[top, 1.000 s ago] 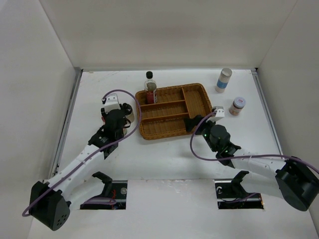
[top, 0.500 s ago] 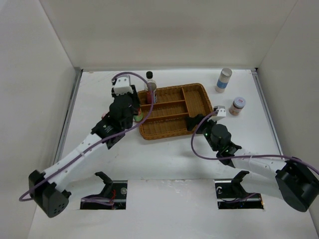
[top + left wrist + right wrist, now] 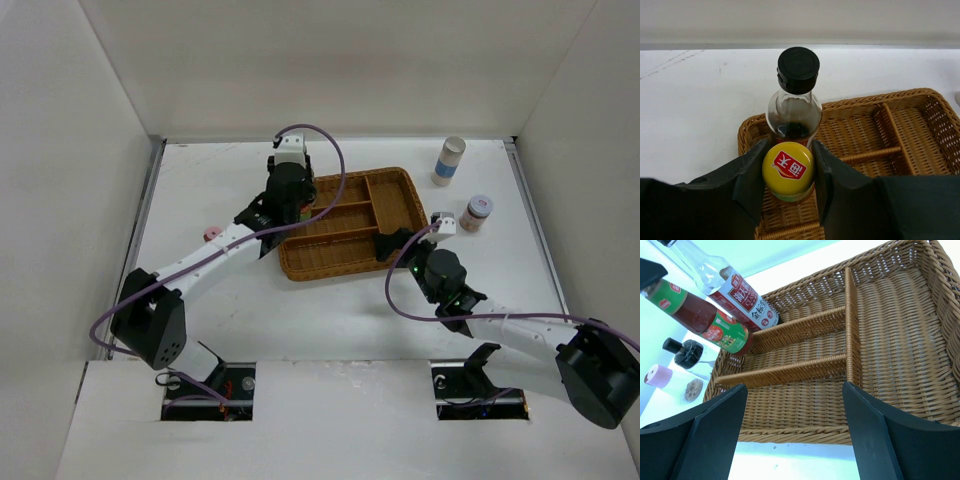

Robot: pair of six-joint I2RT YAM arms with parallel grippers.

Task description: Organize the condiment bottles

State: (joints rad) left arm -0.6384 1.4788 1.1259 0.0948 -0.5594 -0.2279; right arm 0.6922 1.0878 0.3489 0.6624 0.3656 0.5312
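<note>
Within the last second the left gripper (image 3: 789,152) has swung from the table (image 3: 190,180) left of the wicker tray (image 3: 392,205) to the tray's far-left corner. It is clamped on the yellow-capped red bottle (image 3: 788,169), which it holds over the wicker floor just in front of the tall clear black-capped bottle (image 3: 795,100); whether its base rests there cannot be told. The pink-lidded jar (image 3: 212,234), earlier hidden, now shows on the table, with the dark shaker (image 3: 687,352) beside the tray. The right gripper (image 3: 794,387) has barely moved, its fingers spread wide and empty at the tray's near edge. The white blue-labelled bottle (image 3: 450,160) and purple-lidded jar (image 3: 477,212) stand unmoved to the right.
</note>
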